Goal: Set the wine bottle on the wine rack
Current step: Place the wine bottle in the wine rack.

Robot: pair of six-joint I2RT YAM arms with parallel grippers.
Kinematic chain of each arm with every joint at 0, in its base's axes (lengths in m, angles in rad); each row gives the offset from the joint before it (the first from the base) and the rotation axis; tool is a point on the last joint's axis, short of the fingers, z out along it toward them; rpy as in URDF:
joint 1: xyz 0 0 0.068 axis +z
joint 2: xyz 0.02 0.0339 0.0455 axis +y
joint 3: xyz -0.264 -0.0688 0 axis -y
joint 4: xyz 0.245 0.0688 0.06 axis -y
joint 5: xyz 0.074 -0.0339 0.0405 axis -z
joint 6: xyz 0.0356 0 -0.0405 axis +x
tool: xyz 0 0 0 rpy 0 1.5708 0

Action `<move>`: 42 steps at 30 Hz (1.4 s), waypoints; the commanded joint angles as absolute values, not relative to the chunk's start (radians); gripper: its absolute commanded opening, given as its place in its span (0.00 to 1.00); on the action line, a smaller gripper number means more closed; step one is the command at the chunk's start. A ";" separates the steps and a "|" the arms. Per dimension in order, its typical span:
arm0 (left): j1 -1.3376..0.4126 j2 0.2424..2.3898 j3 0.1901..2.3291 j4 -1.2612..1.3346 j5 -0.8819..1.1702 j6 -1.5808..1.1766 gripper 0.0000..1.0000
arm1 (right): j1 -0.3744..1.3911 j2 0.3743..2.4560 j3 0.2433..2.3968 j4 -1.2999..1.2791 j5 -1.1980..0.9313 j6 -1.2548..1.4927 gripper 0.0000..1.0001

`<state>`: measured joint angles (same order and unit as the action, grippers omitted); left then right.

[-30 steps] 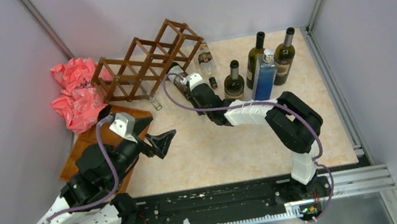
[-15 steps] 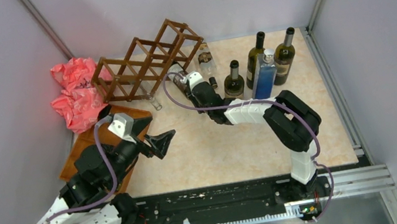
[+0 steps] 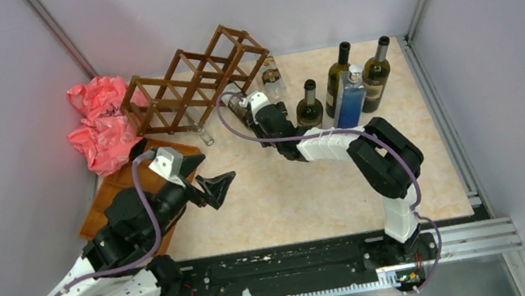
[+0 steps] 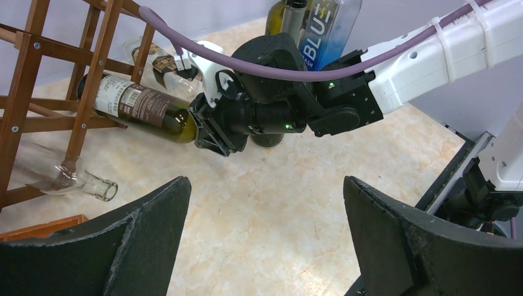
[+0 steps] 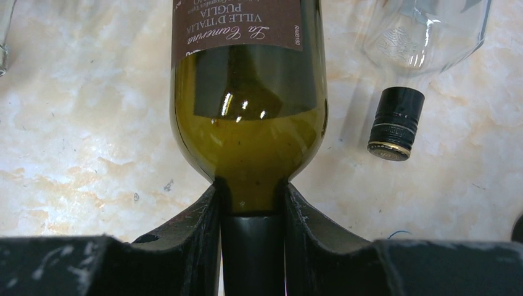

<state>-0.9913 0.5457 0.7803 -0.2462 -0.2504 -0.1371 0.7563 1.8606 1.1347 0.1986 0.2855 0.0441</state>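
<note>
Right wrist view, item one: wine bottle [image 5: 247, 92], dark green glass with a brown label. My right claw [image 5: 250, 200] is closed partway on its neck, both fingers [image 5: 200, 216] pressed against the glass just below the shoulder. I cannot tell how full it is.

Item two: wine rack [image 3: 195, 83], a dark wooden lattice standing tilted at the back left of the table [image 3: 290, 199].
- Contents: the wine bottle lies nearly level, its base end passed between the slats of a low cell and its neck end outside in my claw.
- Contents: a clear bottle [image 4: 80, 179] lies through another low cell, mouth sticking out, nothing visible inside.

Item three: second clear bottle [image 5: 425, 31] just beside the wine bottle, with a loose black cap [image 5: 395, 123] on the table near it.

Item four: three dark bottles [image 3: 339, 74] and a blue bottle [image 3: 350, 99], all upright at the back right, well apart from the rack.

Item five: brown tray [image 3: 119, 183], contents hidden under my left arm. A pink bag [image 3: 103, 125] sits beside it.

Item six: left claw [image 3: 219, 186], spread fully wide, holding nothing, above the table and well apart from the rack.

Change since a second ago: my right claw and the wine bottle have moved a little further toward the rack. The standing bottles have not moved.
</note>
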 commanded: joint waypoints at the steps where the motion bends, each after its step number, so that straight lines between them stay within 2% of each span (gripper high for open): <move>1: -0.989 0.550 0.811 -0.227 -0.242 -0.130 0.99 | 0.757 1.837 1.228 0.410 0.255 0.036 0.00; 42: -0.988 0.574 0.821 -0.227 -0.252 -0.109 0.99 | 0.724 1.871 1.292 0.391 0.182 0.035 0.00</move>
<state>-0.9913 0.5739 0.7891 -0.2455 -0.2504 -0.1196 0.7227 1.8942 1.1896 0.1860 0.2089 0.0441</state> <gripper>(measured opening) 0.987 0.327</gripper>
